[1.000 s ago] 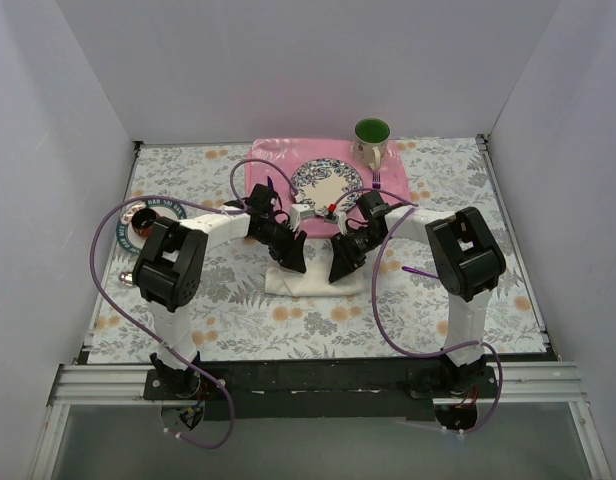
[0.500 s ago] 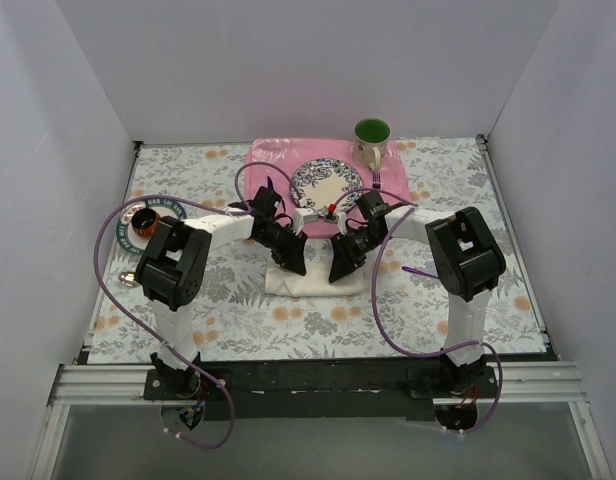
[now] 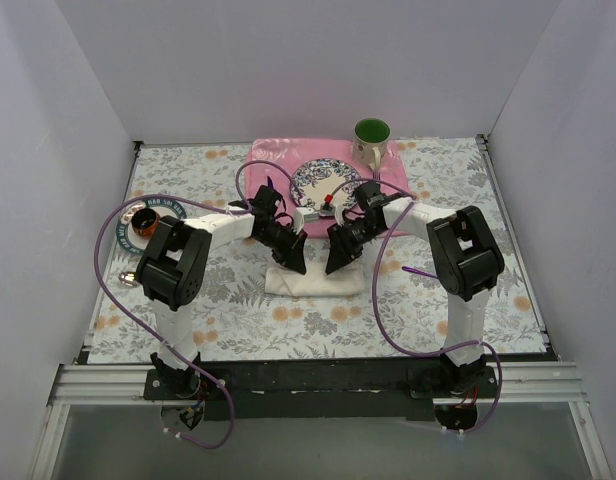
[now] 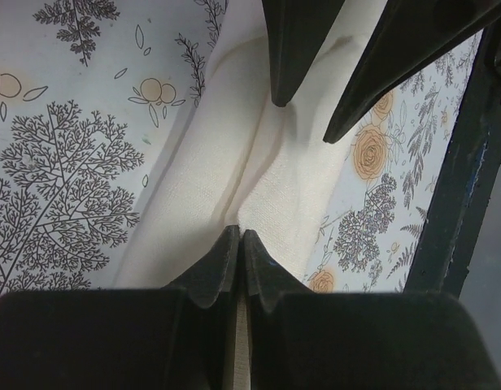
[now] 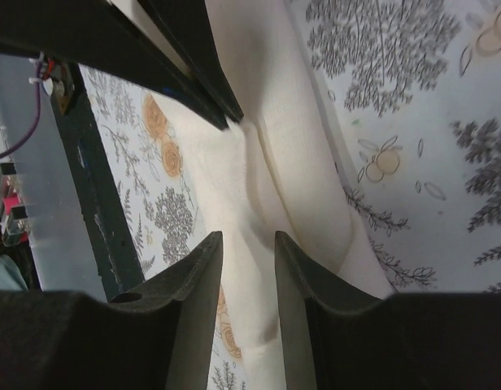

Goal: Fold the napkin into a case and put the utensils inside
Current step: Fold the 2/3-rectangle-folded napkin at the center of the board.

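Observation:
The cream-white napkin (image 3: 315, 283) lies folded into a long strip on the floral table, between the two arms. My left gripper (image 4: 240, 236) is shut, pinching a raised fold of the napkin (image 4: 259, 162) at its tips. My right gripper (image 5: 246, 237) faces it from the other side, open, with its fingers either side of a napkin (image 5: 267, 162) ridge. In the top view, the left gripper (image 3: 294, 263) and the right gripper (image 3: 337, 264) both point down at the cloth. A small shiny piece (image 3: 128, 278), possibly one of the utensils, shows by the left arm's elbow.
Behind the arms, a patterned plate (image 3: 325, 181) sits on a pink placemat (image 3: 273, 158). A green-lined mug (image 3: 371, 137) stands at the back right. On a round coaster at the far left is a small dark cup (image 3: 143, 218). Purple cables loop around both arms.
My left gripper has closed onto the napkin fold. The right arm's wrist has shifted slightly back and left, its jaws unchanged.

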Controlling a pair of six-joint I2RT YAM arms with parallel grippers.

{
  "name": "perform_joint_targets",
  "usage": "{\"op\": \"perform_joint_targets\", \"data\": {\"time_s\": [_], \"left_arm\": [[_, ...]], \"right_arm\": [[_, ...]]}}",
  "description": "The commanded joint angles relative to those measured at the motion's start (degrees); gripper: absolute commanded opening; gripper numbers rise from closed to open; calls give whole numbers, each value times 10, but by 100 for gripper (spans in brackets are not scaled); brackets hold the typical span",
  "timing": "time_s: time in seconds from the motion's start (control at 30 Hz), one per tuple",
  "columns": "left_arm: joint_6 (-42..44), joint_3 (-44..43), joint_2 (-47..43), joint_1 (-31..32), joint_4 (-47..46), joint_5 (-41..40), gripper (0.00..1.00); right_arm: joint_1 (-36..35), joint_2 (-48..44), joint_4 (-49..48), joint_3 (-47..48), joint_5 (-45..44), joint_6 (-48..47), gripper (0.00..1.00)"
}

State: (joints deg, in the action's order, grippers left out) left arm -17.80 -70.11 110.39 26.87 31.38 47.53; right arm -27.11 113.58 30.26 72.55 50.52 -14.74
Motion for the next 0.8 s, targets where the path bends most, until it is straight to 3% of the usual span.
{"op": "perform_joint_targets", "data": {"time_s": [0.0, 0.27, 0.77], "left_arm": [[6, 7, 4, 5, -11, 4, 0], [17, 36, 10, 5, -29, -4, 0], [-10, 117, -25, 19, -61, 2, 0]], "right_arm": [[0, -16, -28, 48, 34, 63, 41], [-1, 33, -91, 53, 13, 132, 41], [-31, 56, -111, -12, -2, 114, 41]]}}
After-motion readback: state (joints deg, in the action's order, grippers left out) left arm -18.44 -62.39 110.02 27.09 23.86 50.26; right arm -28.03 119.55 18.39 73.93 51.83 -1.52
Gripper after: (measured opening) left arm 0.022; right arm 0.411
